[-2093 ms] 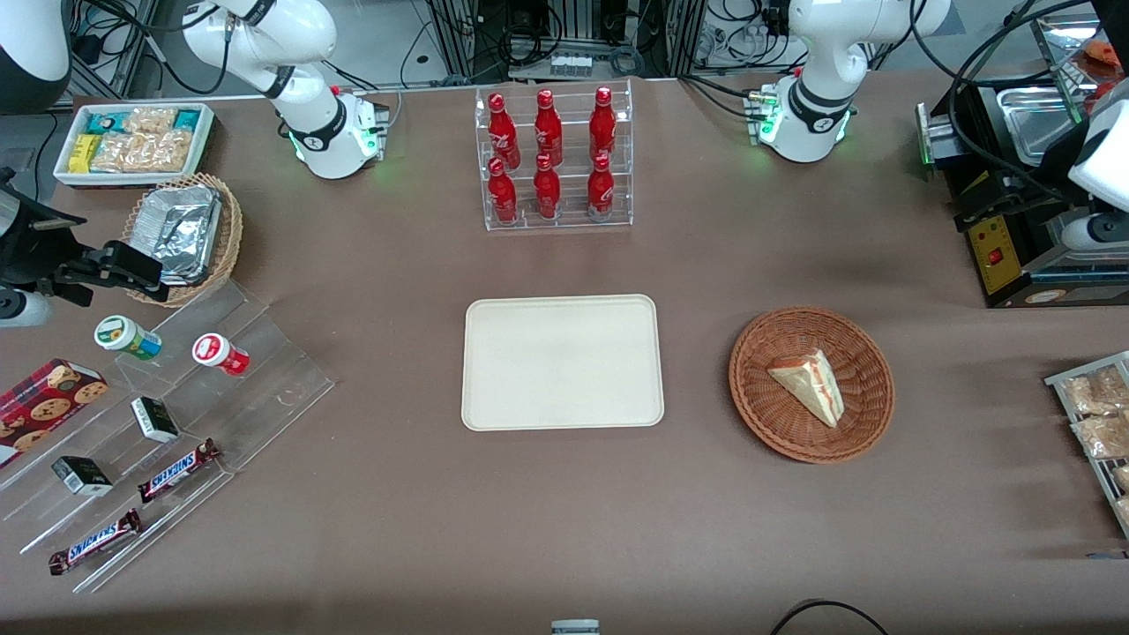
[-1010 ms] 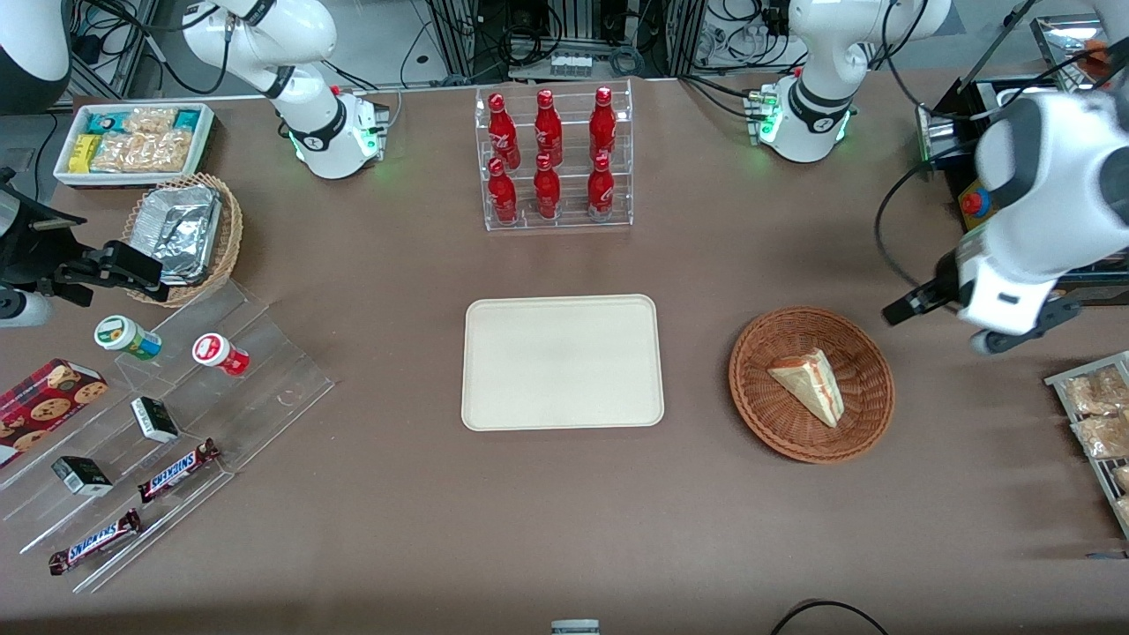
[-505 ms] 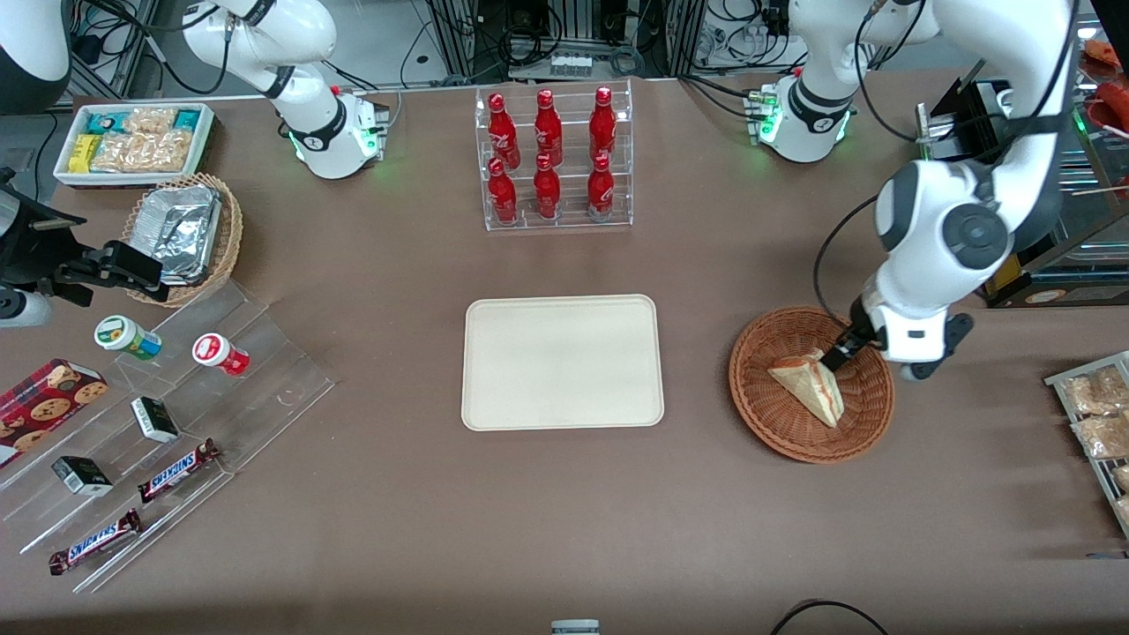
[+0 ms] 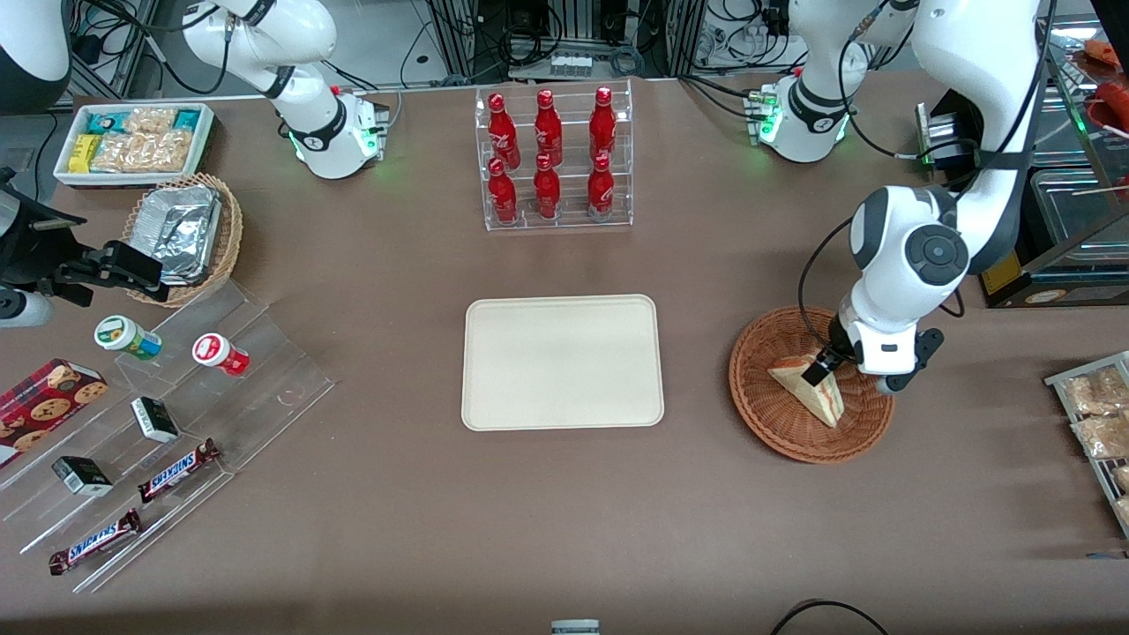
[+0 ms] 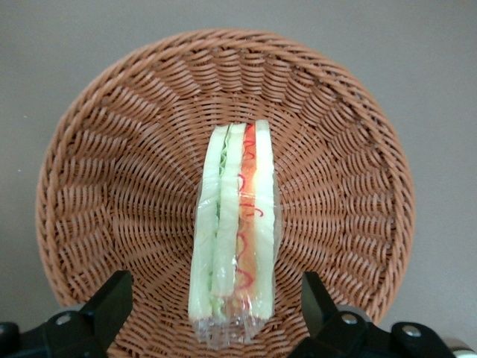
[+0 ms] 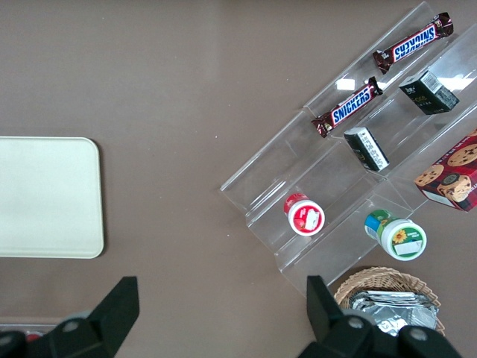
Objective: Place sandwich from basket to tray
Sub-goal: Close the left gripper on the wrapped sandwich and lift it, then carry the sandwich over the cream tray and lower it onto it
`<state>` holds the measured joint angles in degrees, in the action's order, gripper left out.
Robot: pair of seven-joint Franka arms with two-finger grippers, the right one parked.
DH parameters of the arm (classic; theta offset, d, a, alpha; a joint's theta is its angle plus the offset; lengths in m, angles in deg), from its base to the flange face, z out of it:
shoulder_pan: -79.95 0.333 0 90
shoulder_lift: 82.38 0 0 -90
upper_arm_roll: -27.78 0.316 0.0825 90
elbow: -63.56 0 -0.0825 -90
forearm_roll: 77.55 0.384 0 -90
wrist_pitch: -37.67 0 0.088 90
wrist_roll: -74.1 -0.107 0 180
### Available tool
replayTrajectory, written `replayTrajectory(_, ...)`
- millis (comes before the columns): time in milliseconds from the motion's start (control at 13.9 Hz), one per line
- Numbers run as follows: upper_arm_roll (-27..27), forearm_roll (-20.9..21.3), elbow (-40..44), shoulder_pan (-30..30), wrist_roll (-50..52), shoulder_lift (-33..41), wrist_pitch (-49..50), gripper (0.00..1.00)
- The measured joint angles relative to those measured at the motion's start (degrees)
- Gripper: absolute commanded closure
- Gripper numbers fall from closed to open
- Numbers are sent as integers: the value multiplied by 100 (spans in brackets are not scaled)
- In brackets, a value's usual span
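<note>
You are looking at the sandwich [image 5: 235, 235] lying in the basket [image 5: 112, 186], standing on edge, with the gripper [image 5: 216, 313] hanging just above it, fingers [image 5: 112, 298] spread to either side without touching. It is probably light, soft and slippery-wrapped, so pinch gently across the bread faces. Its underside is hidden. The tray [image 4: 562, 362] is waiting well apart from the basket.

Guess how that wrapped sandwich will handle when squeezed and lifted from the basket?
Probably soft: the sandwich is pale bread layers, so it may compress. Its clear wrap looks glossy, possibly slippery. It stands on edge in the basket, so it could tip if nudged. The gripper is open, straddling it.
</note>
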<state>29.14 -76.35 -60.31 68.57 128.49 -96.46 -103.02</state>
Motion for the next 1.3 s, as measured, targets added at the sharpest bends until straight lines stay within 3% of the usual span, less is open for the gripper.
replayTrajectory(144, 0, 1, -5, -16, 17, -140, -115, 2)
replayTrajectory(216, 0, 2, -8, -20, 23, -206, -162, 27)
replayTrajectory(289, 0, 2, -9, -21, 28, -260, -181, 74)
replayTrajectory(361, 0, 2, -9, -21, 50, -298, -202, 100)
replayTrajectory(866, -3, 106, 163, -27, 155, -293, -68, 100)
replayTrajectory(1082, -192, 572, 731, -27, 154, -41, 1534, 100)
replayTrajectory(1299, -855, 636, 1764, -44, 166, 210, 3324, 100)
